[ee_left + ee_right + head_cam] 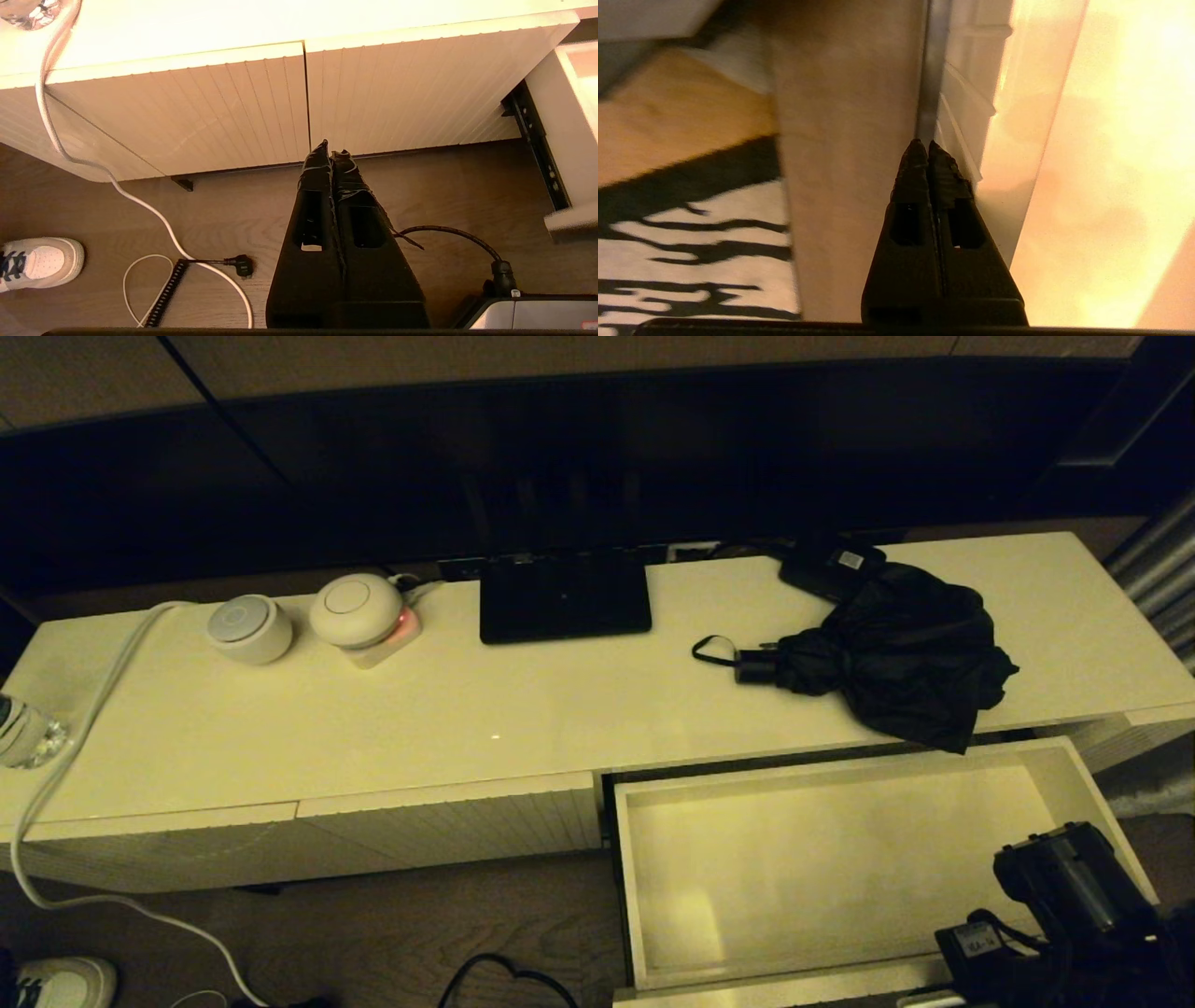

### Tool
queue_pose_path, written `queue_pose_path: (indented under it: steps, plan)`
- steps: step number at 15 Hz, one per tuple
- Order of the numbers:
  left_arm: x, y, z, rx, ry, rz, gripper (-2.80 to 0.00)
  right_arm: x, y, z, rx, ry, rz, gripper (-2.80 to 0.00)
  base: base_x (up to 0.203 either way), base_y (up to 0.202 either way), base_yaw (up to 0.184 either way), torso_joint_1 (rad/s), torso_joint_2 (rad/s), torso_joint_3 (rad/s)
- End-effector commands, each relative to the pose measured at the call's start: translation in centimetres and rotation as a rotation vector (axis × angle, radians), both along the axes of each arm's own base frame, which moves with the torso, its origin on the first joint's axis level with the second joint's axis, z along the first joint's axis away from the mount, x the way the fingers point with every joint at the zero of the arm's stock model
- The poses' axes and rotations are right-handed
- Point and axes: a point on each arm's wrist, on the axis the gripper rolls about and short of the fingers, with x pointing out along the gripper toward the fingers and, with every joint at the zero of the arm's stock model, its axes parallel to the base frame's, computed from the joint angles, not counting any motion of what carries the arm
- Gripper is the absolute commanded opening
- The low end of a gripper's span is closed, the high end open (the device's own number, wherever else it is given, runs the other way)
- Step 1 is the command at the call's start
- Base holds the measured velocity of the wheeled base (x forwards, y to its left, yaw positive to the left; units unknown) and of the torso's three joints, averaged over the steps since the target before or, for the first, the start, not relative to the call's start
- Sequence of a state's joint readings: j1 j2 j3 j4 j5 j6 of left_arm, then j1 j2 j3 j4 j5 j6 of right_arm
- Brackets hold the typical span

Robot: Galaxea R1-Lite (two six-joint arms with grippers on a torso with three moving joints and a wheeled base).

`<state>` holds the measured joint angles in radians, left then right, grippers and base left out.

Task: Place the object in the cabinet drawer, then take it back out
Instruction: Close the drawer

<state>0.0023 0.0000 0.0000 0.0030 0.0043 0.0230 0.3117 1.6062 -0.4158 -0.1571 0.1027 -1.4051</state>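
The black folding umbrella (896,649) lies on the cabinet top at the right, its bunchy fabric hanging a little over the front edge. Its short handle (752,665) and wrist loop (711,651) point left. Just below it the cabinet drawer (840,771) stands pulled out, with nothing inside. My right arm (1074,887) is at the drawer's front right corner. In the right wrist view my right gripper (923,145) is shut on nothing, its tips beside the drawer's front panel (966,116). My left gripper (331,153) hangs shut and empty over the floor, before the closed fronts.
A flat black stand (564,597), a small labelled black box (831,565) and two round white devices (249,628) (356,609) sit on the cabinet top. A white cable (84,728) runs down to the floor. Closed ribbed fronts (187,116), a shoe (37,261) and a striped rug (691,242) are nearby.
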Motion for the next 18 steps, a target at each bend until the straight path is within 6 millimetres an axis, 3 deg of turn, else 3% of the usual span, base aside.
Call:
queue_pose_path:
  steps: [1, 8, 14, 18]
  plan:
    - [0.0, 0.0, -0.1, 0.000, 0.003, 0.001, -2.80, 0.8, 0.1, 0.3, -0.026, -0.042, -0.017, -2.80, 0.000, 0.000, 0.000, 0.000, 0.00, 0.000]
    - [0.0, 0.0, -0.1, 0.000, 0.003, 0.001, -2.80, 3.5, 0.3, 1.6, -0.068, -0.178, -0.093, -2.80, 0.000, 0.000, 0.000, 0.000, 0.00, 0.000]
    - [0.0, 0.0, -0.1, 0.000, 0.003, 0.001, -2.80, 7.0, 0.6, 3.7, -0.037, -0.273, -0.127, -2.80, 0.000, 0.000, 0.000, 0.000, 0.00, 0.000]
    - [0.0, 0.0, -0.1, 0.000, 0.003, 0.001, -2.80, 9.5, 0.1, 3.2, -0.020, -0.312, -0.168, -2.80, 0.000, 0.000, 0.000, 0.000, 0.00, 0.000]
